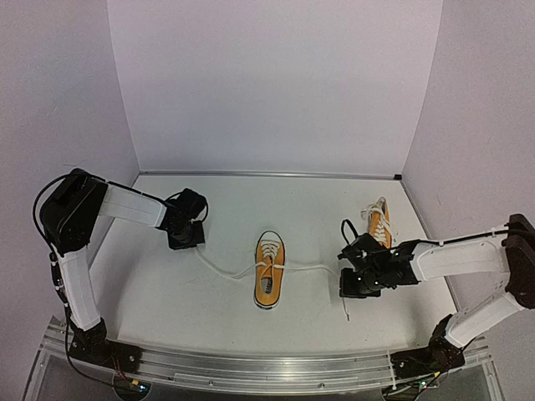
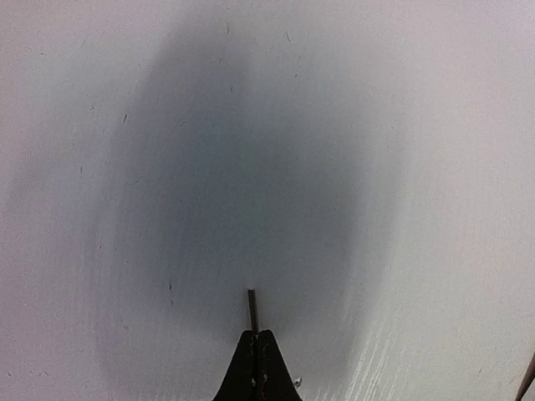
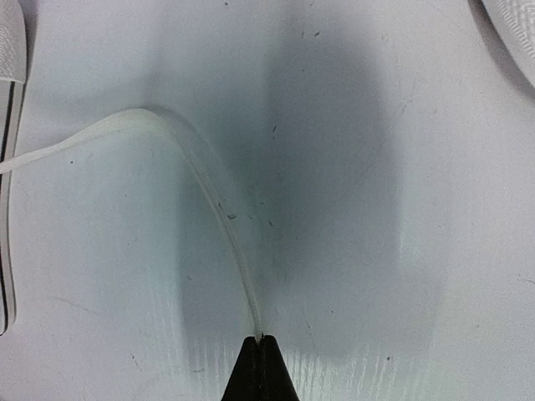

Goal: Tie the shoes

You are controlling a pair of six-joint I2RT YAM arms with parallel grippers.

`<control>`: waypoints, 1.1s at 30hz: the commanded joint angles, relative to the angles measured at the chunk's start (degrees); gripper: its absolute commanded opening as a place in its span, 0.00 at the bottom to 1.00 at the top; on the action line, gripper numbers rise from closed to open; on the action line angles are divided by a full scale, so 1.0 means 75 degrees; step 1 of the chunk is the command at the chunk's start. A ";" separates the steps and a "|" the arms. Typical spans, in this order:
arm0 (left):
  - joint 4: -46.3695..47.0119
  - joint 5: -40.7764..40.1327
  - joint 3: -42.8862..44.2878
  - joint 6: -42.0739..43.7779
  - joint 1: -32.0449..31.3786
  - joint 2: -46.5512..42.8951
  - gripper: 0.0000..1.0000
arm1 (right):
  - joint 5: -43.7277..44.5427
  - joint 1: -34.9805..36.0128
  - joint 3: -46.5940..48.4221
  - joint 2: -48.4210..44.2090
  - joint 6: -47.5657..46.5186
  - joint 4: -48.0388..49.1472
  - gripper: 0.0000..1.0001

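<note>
Centrally, item one: the near shoe (image 1: 269, 269), orange-yellow canvas with white sole, flat on the white table (image 1: 167, 301) between the two arms.

Item two: the far shoe (image 1: 379, 221), matching, at the table's right side, just beyond the right arm's wrist and well apart from the first. In the right wrist view its white edge (image 3: 510, 33) shows at the upper right corner.

Item three: the left lace (image 1: 224, 270), white, running from the near shoe leftward across the table to the left gripper (image 1: 196, 242). In the left wrist view the left gripper (image 2: 255, 336) has its fingers pressed together, a short thin stub of lace end (image 2: 251, 309) jutting from the tips.

Item four: the right lace (image 1: 313, 268), white, running rightward from the same shoe to the right gripper (image 1: 349, 280). In the right wrist view the right gripper (image 3: 261, 341) is closed, pinching this lace (image 3: 226, 217), which curves up and left toward the near shoe's sole (image 3: 8, 167).
</note>
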 commanded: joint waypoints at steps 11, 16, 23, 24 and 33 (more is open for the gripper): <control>0.0207 0.0499 -0.1877 0.1248 -0.0778 -0.3697 0.00 | -0.0024 -0.0085 0.3125 0.0210 -0.1602 -0.0679 0.00; 0.0860 0.0518 -0.2801 0.1519 -0.1312 -0.5294 0.00 | -0.1112 -0.0078 0.4956 0.1410 -0.2084 -0.0550 0.00; 0.1573 0.1010 -0.4008 0.1759 -0.1526 -0.7231 0.00 | -0.2671 0.0372 0.7242 0.3527 -0.1535 0.0333 0.00; 0.1607 0.1127 -0.4102 0.1822 -0.1549 -0.7359 0.00 | -0.2734 0.0497 0.7577 0.3931 -0.1416 0.0386 0.00; 0.2084 0.1932 -0.5104 0.2145 -0.1822 -0.9303 0.00 | -0.2827 0.1126 0.9579 0.6502 -0.0423 0.0770 0.00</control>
